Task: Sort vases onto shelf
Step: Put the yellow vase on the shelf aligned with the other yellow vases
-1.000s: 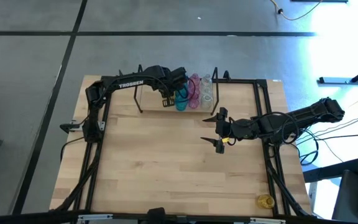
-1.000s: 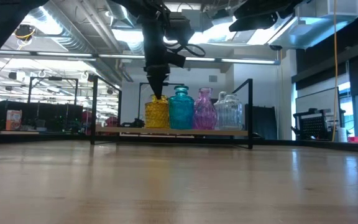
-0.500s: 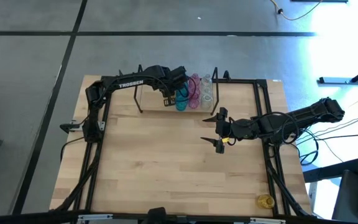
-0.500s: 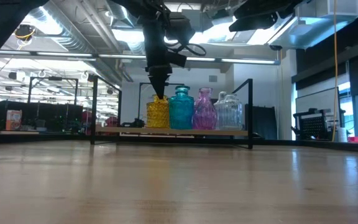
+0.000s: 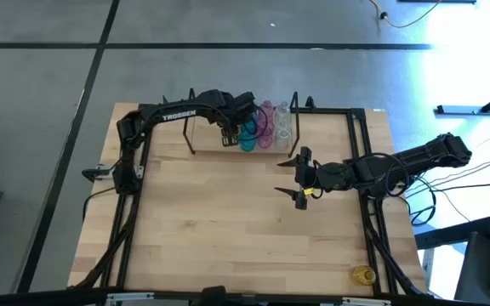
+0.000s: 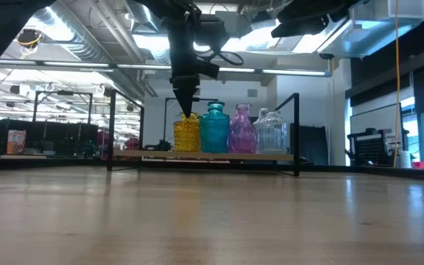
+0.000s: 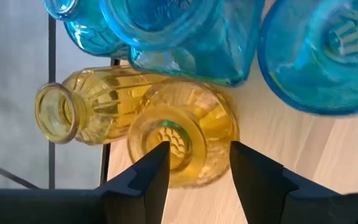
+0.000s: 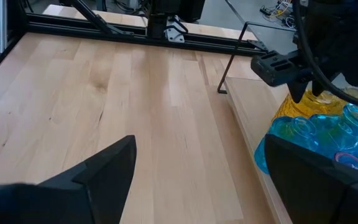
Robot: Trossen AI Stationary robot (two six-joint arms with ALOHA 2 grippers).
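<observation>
On the shelf (image 6: 205,155) at the table's far edge stands a row of vases: yellow (image 6: 186,134), teal (image 6: 214,129), pink (image 6: 242,131) and clear (image 6: 271,132). My left gripper (image 7: 197,158) points down over the front yellow vase (image 7: 210,134), open, with a finger on either side of its mouth (image 7: 166,138). A second yellow vase (image 7: 86,112) and teal vases (image 7: 185,37) stand close behind. My right gripper (image 5: 300,178) hangs open over the table's middle right, holding nothing. My left gripper comes at the yellow vase's mouth from above, fingers pointing down. One finger (image 7: 154,165) overlaps the rim in the wrist view, and the other (image 7: 244,162) stands apart from it. Whether either touches cannot be told. The vase stands upright on the shelf board.
A lone yellow vase (image 5: 362,274) sits at the table's near right corner. The shelf's black wire uprights (image 6: 297,132) rise at each short end. Bare wooden tabletop (image 5: 228,221) lies between the shelf and the near edge.
</observation>
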